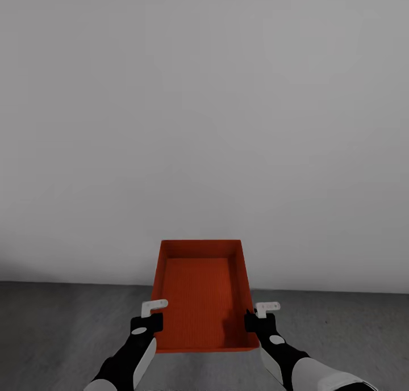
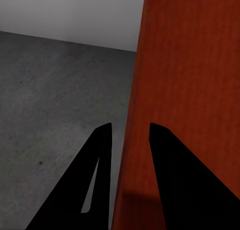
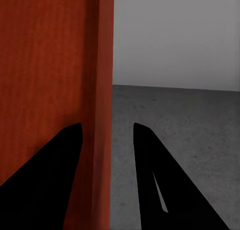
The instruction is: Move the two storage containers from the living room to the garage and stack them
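Pale grey wall (image 1: pixel 204 107) ahead, meeting the dark grey concrete floor (image 1: pixel 62 334). One orange-red storage container (image 1: pixel 201 300) is carried low in front of the robot, above that floor, open top up, inside bare. Left gripper (image 2: pixel 129 140) straddles its left side wall, right gripper (image 3: pixel 104 140) its right side wall; fingers either side of the rim, clamped on the container.

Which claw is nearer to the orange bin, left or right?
Neither: both are on it. The left claw straddles the left side wall of the orange bin, and the right claw straddles its right side wall.
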{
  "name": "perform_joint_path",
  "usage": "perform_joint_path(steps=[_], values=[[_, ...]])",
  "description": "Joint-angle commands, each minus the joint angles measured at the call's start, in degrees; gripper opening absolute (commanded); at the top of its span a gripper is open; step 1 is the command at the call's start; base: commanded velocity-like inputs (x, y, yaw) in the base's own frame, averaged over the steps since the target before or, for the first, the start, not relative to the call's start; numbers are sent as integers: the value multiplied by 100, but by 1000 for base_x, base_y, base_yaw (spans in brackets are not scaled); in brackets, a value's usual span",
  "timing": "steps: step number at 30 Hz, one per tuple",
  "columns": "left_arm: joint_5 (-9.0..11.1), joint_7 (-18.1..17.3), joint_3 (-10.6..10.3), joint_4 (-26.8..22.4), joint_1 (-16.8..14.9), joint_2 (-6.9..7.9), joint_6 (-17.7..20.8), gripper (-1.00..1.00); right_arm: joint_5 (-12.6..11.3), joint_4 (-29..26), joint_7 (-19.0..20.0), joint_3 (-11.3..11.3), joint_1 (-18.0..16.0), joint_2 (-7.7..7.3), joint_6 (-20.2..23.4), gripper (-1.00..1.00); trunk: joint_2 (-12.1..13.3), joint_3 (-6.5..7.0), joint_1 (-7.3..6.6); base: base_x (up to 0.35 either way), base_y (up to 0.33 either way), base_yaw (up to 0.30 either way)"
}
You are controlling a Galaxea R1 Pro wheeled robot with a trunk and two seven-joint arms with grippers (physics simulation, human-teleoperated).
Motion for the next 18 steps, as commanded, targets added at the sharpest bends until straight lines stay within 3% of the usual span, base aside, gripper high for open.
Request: perform_joint_path(steps=[1,13,18], values=[[86,28,19,-30,-7,10,24,-100,-11,1,-4,-393,-5,-32,-7,-100,-7,-17,1,0,0,0],[86,46,22,-33,-9,4,15,-100,-11,1,-2,-393,-5,-32,-8,-100,-7,-126,1,0,0,0],[86,18,22,-33,-7,2,21,-100,-11,0,-4,-393,-5,-32,-8,-100,-207,-262,111,0,0,0]])
